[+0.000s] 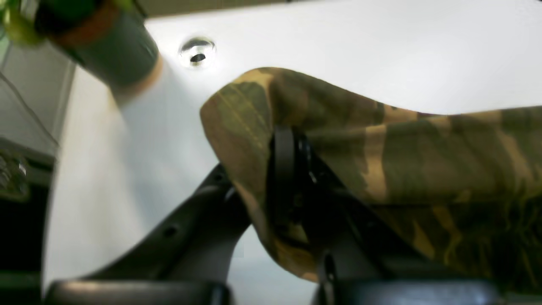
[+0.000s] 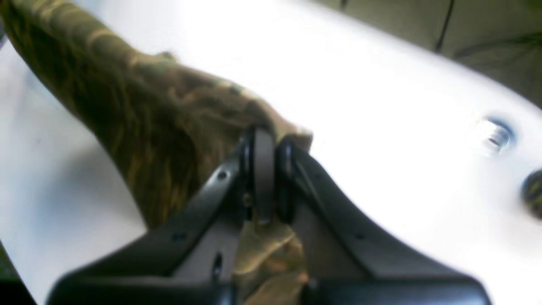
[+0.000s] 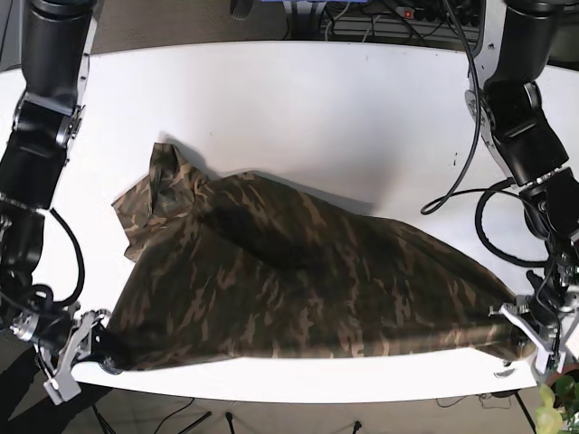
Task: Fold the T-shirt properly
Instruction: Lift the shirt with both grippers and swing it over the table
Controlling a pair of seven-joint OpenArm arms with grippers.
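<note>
Right gripper point(image 3: 101, 354): at the left of the base view, at the near edge of the table point(image 3: 298, 99). Its jaws are closed tight on a corner of the T-shirt point(image 3: 298, 280); in the right wrist view the cloth is pinched between them and a bit comes out behind the pads.
T-shirt: it hangs stretched between the two grippers along the near edge. The part beyond the grippers lies on the table, wrinkled, with a sleeve bunched at the far left.
Left gripper point(image 3: 517, 336): at the right of the base view, also at the near edge. Its jaws are closed on the other bottom corner; in the left wrist view the cloth wraps over one finger.
Done: both corners are taken and lifted well up.
Left: I judge no fold is made yet; the hem must still be carried over the far part, and then the sides.
</note>
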